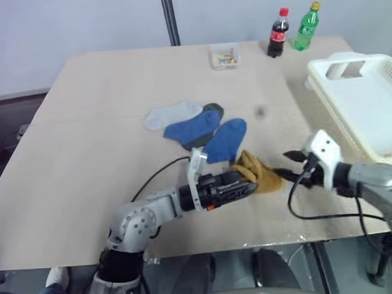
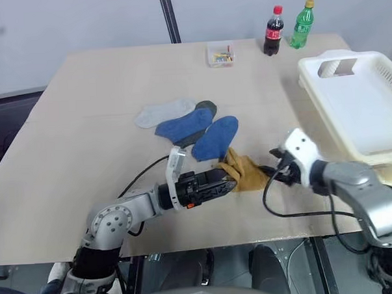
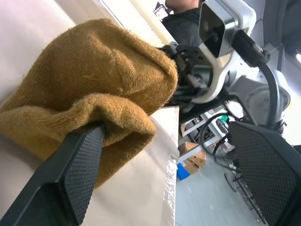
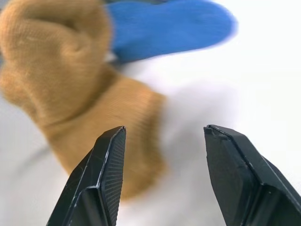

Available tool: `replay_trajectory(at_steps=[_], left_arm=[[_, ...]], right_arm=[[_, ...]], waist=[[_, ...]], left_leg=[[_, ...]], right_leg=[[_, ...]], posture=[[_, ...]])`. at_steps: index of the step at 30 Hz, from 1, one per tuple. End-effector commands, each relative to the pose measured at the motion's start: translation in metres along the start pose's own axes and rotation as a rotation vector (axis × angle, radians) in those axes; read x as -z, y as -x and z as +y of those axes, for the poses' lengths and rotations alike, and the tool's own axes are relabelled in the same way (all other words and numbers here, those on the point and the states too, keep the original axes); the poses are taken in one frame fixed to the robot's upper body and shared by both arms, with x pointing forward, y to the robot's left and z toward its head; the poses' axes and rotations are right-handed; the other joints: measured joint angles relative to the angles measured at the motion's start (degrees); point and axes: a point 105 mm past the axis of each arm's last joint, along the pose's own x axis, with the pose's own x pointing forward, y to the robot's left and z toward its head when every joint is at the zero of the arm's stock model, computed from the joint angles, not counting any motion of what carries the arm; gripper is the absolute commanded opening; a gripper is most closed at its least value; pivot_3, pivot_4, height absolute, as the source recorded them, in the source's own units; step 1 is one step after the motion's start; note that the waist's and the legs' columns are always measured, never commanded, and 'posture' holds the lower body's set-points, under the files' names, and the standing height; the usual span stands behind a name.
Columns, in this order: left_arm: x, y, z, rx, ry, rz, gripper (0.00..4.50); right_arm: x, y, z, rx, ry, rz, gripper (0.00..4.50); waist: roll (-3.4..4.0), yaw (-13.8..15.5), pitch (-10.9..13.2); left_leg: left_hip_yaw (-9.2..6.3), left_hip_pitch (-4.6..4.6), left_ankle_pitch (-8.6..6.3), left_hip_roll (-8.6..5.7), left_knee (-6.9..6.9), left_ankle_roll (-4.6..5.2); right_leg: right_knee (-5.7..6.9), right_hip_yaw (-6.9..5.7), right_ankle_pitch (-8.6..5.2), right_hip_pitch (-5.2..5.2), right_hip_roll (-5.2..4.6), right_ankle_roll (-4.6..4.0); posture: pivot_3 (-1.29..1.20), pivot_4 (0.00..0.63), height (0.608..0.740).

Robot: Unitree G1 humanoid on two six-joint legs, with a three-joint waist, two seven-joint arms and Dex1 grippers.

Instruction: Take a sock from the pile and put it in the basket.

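At the table's near edge, my left gripper [image 1: 249, 184] is spread wide, one finger [image 3: 77, 162] tucked under the mustard-yellow sock [image 1: 259, 173]. My right gripper [image 4: 162, 141], jaws apart and empty, faces it from three o'clock. I judge we're at the grasp: close, lift, carry to the white basket [image 1: 363, 107] at two o'clock. The pile [image 1: 195, 124] at eleven o'clock: two blue socks, one pale grey, one dark.

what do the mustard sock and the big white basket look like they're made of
Mustard-yellow sock: soft knitted fabric, probably wool or cotton; fine ribbed knit rows and a fuzzy matte surface show up close. Large white rectangular basket: looks like moulded plastic, smooth and faintly glossy, with a cut-out handle hole and slotted side.
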Motion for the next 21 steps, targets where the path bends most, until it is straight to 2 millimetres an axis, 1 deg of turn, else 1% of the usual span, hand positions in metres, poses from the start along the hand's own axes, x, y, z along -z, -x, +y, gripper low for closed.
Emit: replay_trajectory(at_steps=[1, 3, 4, 5, 7, 8, 10, 14, 18, 21], left_arm=[[-0.003, -0.009, 0.0, 0.036, -0.004, -0.001, 4.48], [-0.004, -0.013, 0.004, 0.035, -0.004, 0.002, 4.48], [-0.004, -0.015, 0.005, 0.04, -0.005, 0.005, 4.5], [-0.005, -0.017, 0.005, 0.044, -0.005, 0.007, 4.5], [-0.003, -0.019, 0.005, 0.049, -0.01, 0.02, 4.5], [-0.002, -0.019, 0.006, 0.051, -0.013, 0.026, 4.5], [-0.003, -0.02, 0.006, 0.051, -0.015, 0.024, 4.5], [-0.001, -0.018, 0.006, 0.048, -0.014, 0.027, 4.5], [0.002, -0.013, 0.003, 0.042, -0.021, 0.036, 4.5], [0.003, -0.008, 0.001, 0.032, -0.035, 0.043, 4.5]], right_arm=[[-0.03, 0.004, 0.003, -0.029, -0.081, -0.145, 2.77], [-0.039, 0.002, 0.008, -0.055, -0.109, -0.18, 2.77], [-0.042, 0.0, 0.013, -0.082, -0.122, -0.192, 3.15], [-0.044, -0.001, 0.016, -0.099, -0.128, -0.196, 3.39], [-0.043, -0.006, 0.025, -0.135, -0.126, -0.184, 4.27], [-0.042, -0.008, 0.027, -0.141, -0.128, -0.179, 4.45], [-0.037, -0.013, 0.028, -0.134, -0.138, -0.164, 4.45], [-0.008, -0.029, 0.02, -0.049, -0.131, -0.054, 4.45], [0.006, -0.032, 0.013, -0.006, -0.125, 0.006, 4.45], [0.012, -0.033, 0.008, 0.029, -0.136, 0.025, 4.45]], waist=[[0.0, -0.2, 0.0], [0.0, -0.1, 0.0], [0.0, -0.1, 0.0], [0.0, 0.0, 0.0], [0.0, 0.1, 0.0], [0.0, 0.1, 0.0], [0.0, 0.1, 0.0], [-0.01, 0.0, 0.0], [0.0, 0.0, 0.0], [0.0, -0.1, 0.0]], left_leg=[[0.0, 0.01, -0.01, 0.03, 0.0, 0.01], [0.01, 0.03, 0.0, 0.03, 0.0, 0.01], [0.01, 0.02, 0.0, 0.03, 0.0, 0.01], [0.01, 0.02, 0.0, 0.03, 0.0, 0.0], [0.01, -0.02, 0.02, 0.02, 0.01, -0.02], [0.01, -0.03, 0.03, 0.0, 0.01, -0.05], [0.01, -0.06, 0.03, -0.02, 0.01, -0.04], [0.01, -0.04, 0.03, -0.01, 0.01, -0.05], [0.04, -0.04, 0.04, -0.01, 0.02, -0.06], [0.06, -0.1, 0.04, 0.01, 0.01, -0.06]], right_leg=[[0.02, 0.01, 0.0, 0.01, 0.05, 0.0], [0.05, 0.03, 0.0, 0.0, 0.06, 0.0], [0.05, 0.02, 0.0, 0.0, 0.06, 0.0], [0.04, 0.02, 0.0, -0.01, 0.06, 0.0], [0.01, 0.02, 0.0, -0.02, 0.04, 0.0], [-0.01, 0.02, 0.0, -0.02, 0.03, 0.0], [-0.06, 0.02, 0.0, -0.03, 0.0, 0.0], [-0.02, 0.02, 0.0, -0.04, 0.01, 0.0], [0.01, 0.05, 0.0, -0.06, 0.01, 0.0], [0.03, 0.09, 0.0, -0.18, 0.03, 0.0]], posture=[[0.0, 0.15, 0.74], [0.0, 0.15, 0.74], [0.0, 0.15, 0.74], [0.0, 0.15, 0.74], [0.0, 0.15, 0.74], [0.0, 0.15, 0.74], [0.0, 0.15, 0.74], [0.0, 0.15, 0.74], [0.0, 0.15, 0.74], [0.0, 0.15, 0.74]])
